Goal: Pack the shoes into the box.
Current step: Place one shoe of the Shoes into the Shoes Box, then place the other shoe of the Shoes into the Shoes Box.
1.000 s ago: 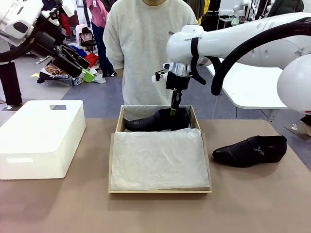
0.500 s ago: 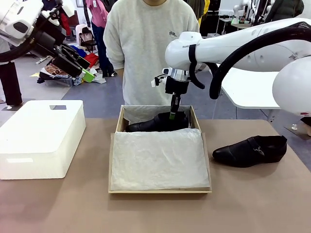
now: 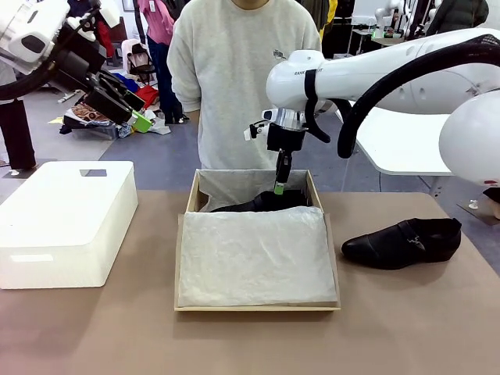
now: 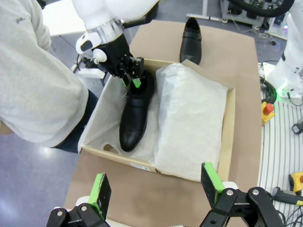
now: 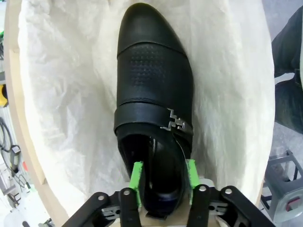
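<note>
Grey floor (image 3: 148, 156); white side table (image 3: 406, 141) at rt; clutter (image 3: 82, 121), maybe clothes, far left.

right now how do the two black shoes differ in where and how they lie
Place: the boxed shoe lies inside the cardboard box on tissue paper, at its far end; the table shoe sits on the bare table, right of the box. Neighbours: the right gripper hangs just above the boxed shoe's heel, jaws apart; the table shoe lies alone. Both are glossy black, buckled, toes toward the robot's left.
</note>
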### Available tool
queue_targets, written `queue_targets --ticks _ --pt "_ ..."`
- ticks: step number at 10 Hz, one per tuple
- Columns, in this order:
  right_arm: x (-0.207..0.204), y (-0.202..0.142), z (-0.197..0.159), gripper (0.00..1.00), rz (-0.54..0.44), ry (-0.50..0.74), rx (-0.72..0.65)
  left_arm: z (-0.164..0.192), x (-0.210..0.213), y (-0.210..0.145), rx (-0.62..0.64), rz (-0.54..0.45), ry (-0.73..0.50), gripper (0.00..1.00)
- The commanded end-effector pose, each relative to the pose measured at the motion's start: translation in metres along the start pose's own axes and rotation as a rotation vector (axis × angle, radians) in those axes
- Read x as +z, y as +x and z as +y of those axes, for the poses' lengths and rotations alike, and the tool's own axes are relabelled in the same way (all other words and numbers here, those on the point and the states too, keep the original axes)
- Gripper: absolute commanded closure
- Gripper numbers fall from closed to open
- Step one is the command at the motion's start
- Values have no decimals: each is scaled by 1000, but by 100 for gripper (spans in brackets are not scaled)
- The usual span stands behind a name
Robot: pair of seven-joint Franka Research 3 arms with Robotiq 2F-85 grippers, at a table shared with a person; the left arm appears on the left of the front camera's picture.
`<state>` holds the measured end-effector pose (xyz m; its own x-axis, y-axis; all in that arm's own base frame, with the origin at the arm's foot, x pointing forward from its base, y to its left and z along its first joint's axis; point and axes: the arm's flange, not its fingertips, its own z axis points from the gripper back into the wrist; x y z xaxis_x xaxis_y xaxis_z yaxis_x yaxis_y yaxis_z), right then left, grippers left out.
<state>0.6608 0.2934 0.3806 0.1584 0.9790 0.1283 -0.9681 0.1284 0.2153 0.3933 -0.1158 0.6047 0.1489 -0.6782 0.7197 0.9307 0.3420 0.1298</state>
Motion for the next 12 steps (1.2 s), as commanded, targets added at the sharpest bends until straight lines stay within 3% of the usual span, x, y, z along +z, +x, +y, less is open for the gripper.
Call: queue_targets --ticks 1,8,12 --pt "22 -2 16 0 -19 -15 14 1 1 0 -2 -20 -8 0" --pt "57 -20 49 0 -57 -114 45 1 1 0 -2 -20 -8 0" --pt "111 -59 83 0 -18 -178 80 1 1 0 -2 -20 -8 0"
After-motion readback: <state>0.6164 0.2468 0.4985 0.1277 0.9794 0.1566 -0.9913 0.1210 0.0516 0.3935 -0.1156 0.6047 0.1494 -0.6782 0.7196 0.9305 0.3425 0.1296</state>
